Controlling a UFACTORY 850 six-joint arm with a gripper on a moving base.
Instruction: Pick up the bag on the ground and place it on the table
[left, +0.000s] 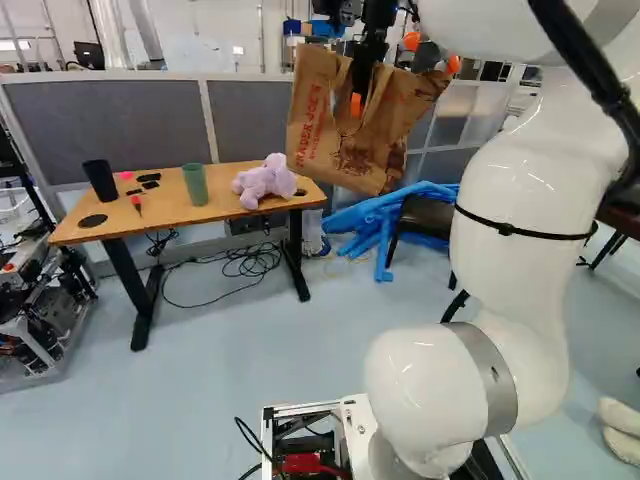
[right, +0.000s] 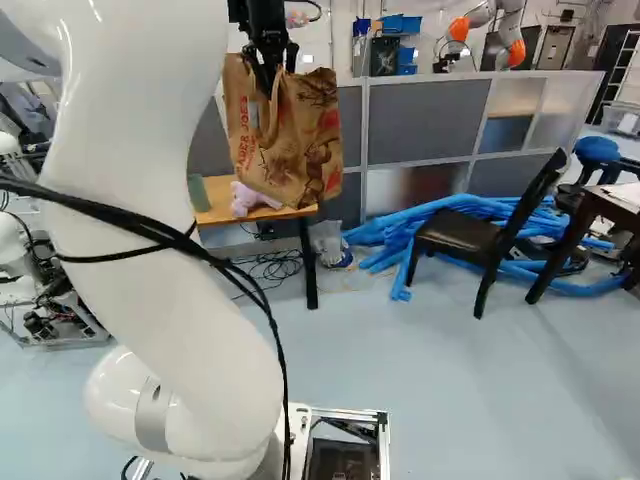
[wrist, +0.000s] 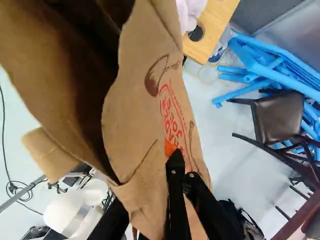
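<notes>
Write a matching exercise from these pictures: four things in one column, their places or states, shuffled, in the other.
1. Bag
2. Toy
3. Tubes
4. Chair

A. Blue, heaped on the floor
B. Dark, standing on its legs
C. Hanging from the gripper
D. Lilac, on the table

Pairs: 1-C, 2-D, 3-A, 4-B

From where I stood, the table (left: 160, 213) was in front of the partition (left: 110, 120). A tall cup (left: 100, 181), a second cup (left: 195, 185) and a stuffed toy (left: 265, 182) stood along it — cables (left: 250, 262) on the floor beneath. Right of it in the right base view lay tubes (right: 430, 217), a chair (right: 462, 237) before them. The bag (left: 330, 135) hung in the gripper (left: 357, 105).
</notes>
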